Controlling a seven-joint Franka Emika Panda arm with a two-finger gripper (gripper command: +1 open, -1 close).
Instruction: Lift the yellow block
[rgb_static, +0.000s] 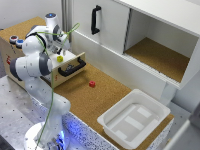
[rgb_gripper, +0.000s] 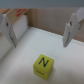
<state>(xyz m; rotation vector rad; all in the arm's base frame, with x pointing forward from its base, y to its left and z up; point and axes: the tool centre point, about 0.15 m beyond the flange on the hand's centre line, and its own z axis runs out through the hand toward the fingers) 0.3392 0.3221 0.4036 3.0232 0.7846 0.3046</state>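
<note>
The yellow block (rgb_static: 60, 58) is a tiny bright yellow cube lying in the open drawer (rgb_static: 75, 60) of a small wooden box. In the wrist view the yellow block (rgb_gripper: 44, 65) shows a black letter N on top and rests on the drawer's white floor. My gripper (rgb_static: 63, 48) hovers just above the drawer. In the wrist view my gripper (rgb_gripper: 40, 36) is open and empty, with one finger (rgb_gripper: 7, 30) on each side. The block lies below and between the fingers, apart from them.
A small red block (rgb_static: 92, 84) lies on the cork table (rgb_static: 107, 92). A white tray (rgb_static: 152, 125) stands at the exterior view's right front. A white cabinet with a black handle (rgb_static: 95, 20) and an open compartment (rgb_static: 160, 55) stands behind. The drawer has a black handle (rgb_static: 72, 68).
</note>
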